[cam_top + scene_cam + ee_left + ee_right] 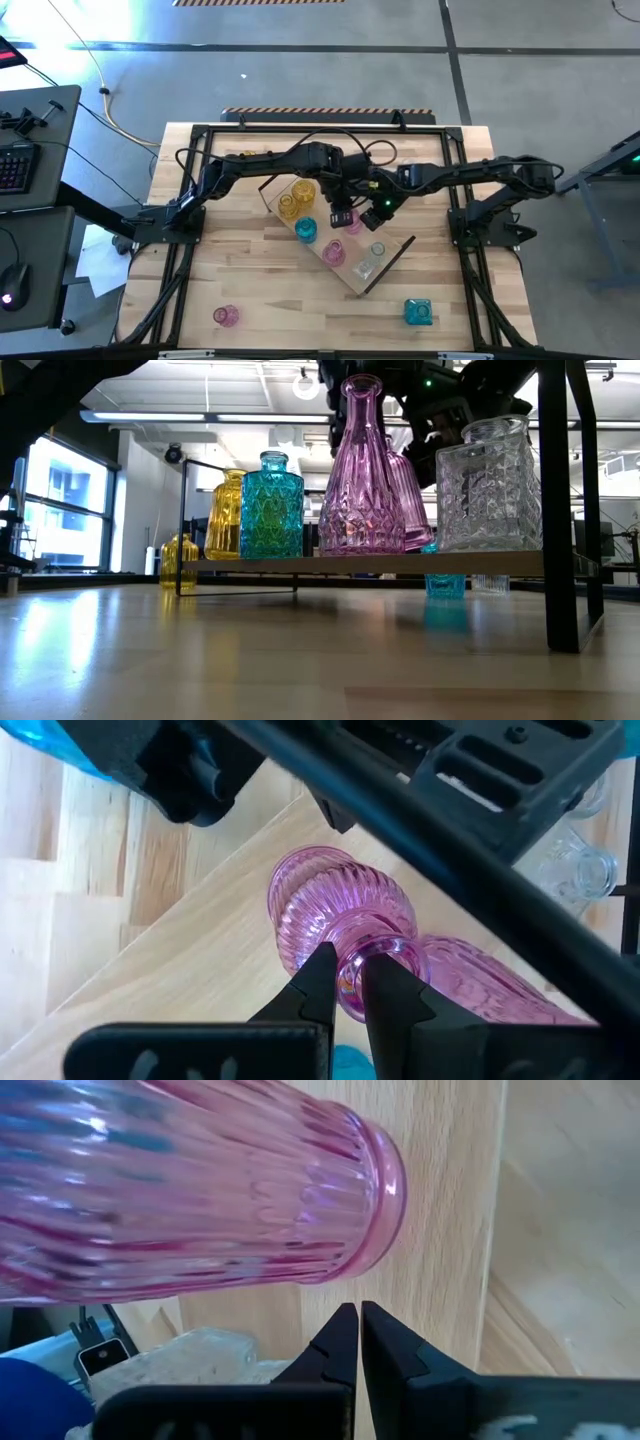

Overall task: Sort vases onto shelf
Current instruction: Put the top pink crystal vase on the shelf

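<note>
Fingers of the left gripper point(348, 982) pinch the rim of a ribbed pink vase point(335, 910) standing on the shelf point(345, 270), which lies diagonally on the wooden surface point(260, 290). The right gripper point(358, 1330) hovers just beside that same vase with its fingers together, holding nothing. Amber, teal, pink and clear vases stand along the shelf; another pink vase point(226, 316) sits at the near left and a teal vase point(418, 312) at the near right.
</note>
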`<state>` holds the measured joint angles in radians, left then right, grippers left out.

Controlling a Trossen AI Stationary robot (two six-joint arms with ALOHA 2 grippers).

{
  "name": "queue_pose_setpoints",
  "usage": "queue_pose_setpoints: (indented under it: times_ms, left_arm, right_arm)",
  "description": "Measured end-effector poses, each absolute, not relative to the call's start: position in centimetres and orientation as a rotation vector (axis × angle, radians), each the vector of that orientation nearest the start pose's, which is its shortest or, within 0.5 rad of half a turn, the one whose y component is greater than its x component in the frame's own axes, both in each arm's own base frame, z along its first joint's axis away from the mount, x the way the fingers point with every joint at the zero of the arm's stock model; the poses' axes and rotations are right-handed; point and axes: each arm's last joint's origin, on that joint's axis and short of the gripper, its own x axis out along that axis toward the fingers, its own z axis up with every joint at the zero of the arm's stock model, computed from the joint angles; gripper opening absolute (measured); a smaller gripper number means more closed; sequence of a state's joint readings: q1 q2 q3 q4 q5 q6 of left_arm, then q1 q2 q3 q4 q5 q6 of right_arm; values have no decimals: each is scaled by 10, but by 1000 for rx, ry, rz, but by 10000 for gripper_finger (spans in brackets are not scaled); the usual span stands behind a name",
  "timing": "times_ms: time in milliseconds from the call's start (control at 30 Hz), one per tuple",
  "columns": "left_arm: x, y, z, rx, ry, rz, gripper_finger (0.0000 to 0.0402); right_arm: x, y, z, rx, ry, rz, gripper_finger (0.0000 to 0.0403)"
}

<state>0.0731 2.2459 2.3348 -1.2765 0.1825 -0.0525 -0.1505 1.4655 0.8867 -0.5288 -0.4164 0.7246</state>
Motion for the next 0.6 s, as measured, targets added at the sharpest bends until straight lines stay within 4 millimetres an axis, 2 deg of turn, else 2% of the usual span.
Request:
queue_pose_setpoints:
  times_ms: [133, 500, 600]
  left_arm:
    - [457, 28, 301, -201, 1203, -64, 17]
    - [457, 27, 302, -262, 1197, -47, 18]
    - [457, 27, 302, -269, 1196, -42, 43]
  right_arm:
    - [276, -30, 192, 963, 1127, -151, 0]
    - [278, -30, 192, 950, 1109, -142, 0]
    - [278, -30, 192, 954, 1110, -138, 0]
